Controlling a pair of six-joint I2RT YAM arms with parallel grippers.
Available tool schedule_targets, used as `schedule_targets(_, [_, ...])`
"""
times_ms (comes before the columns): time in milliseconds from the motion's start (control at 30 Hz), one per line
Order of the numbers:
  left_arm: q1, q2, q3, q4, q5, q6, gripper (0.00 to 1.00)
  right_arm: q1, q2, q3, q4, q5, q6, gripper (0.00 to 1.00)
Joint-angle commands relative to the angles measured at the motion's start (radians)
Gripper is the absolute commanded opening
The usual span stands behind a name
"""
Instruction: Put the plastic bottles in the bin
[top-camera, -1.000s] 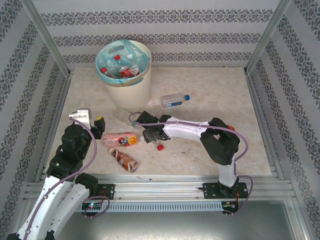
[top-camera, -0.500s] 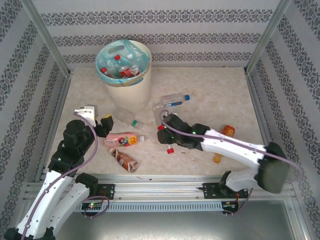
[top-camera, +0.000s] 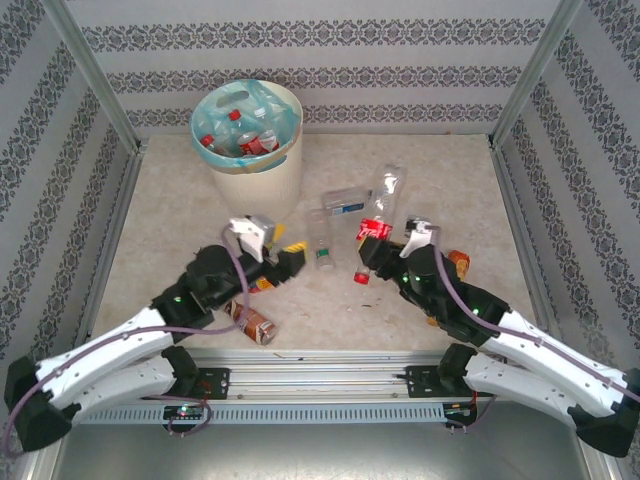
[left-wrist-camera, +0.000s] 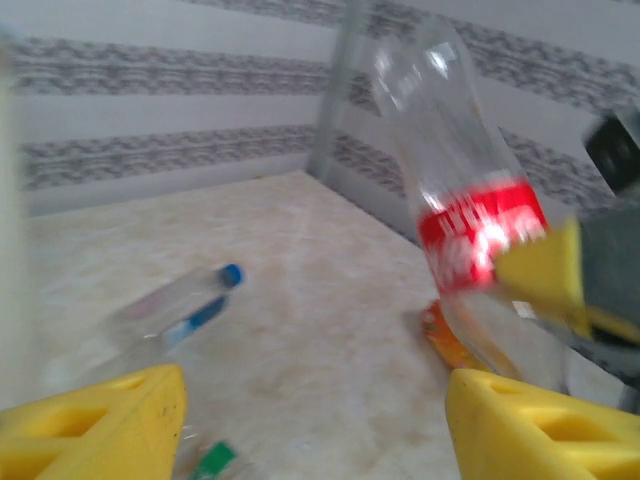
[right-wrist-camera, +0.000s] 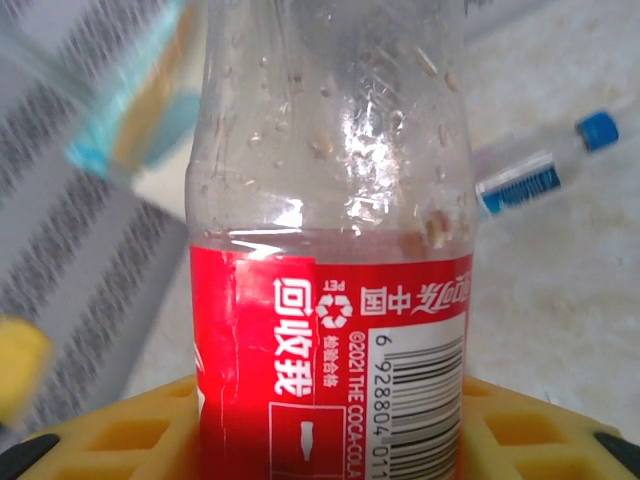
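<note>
Clenching the red-label bottle (right-wrist-camera: 330, 200) in my right pincer (right-wrist-camera: 330, 435), I am holding it clear of the table (top-camera: 450, 170), bound for the bin (top-camera: 262, 185). My left pincer (left-wrist-camera: 320, 420) is hovering released beside a green-cap bottle (top-camera: 320, 238).

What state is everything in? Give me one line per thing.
bin: upright, bottles already inside.
red-label bottle: tilted, cap end down, clamped in the right gripper.
green-cap bottle: lying loose on the table.
blue-cap bottle: lying loose on the table.
brown-label bottle: lying loose on the table.
orange bottle: on the table beside the right arm.
left gripper: open, holding nothing.
</note>
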Motion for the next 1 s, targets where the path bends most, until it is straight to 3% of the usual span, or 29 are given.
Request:
schedule_targets(0, [-0.104, 0.082, -0.046, 0.403, -0.025, 0.146, 0.74, -0.018, -0.029, -0.024, 0.151, 0.119, 0.065, 0.43])
schedule_targets(133, [-0.154, 0.197, -0.101, 0.666, 0.025, 0.242, 0.79, -0.031, -0.022, -0.003, 0.218, 0.114, 0.094, 0.43])
schedule_targets(300, [-0.168, 0.338, -0.153, 0.958, 0.112, 0.329, 0.75, -0.033, 0.017, 0.039, 0.244, 0.070, 0.135, 0.43])
schedule_targets(500, [-0.186, 0.480, -0.144, 1.147, 0.064, 0.400, 0.71, -0.032, 0.065, 0.046, 0.297, 0.001, 0.209, 0.42])
schedule_targets(733, [-0.188, 0.497, -0.111, 1.148, -0.055, 0.430, 0.63, -0.026, 0.065, 0.031, 0.296, -0.019, 0.247, 0.41])
schedule_targets(967, [-0.189, 0.509, -0.094, 1.148, -0.054, 0.410, 0.51, -0.022, 0.064, 0.021, 0.304, -0.011, 0.254, 0.41])
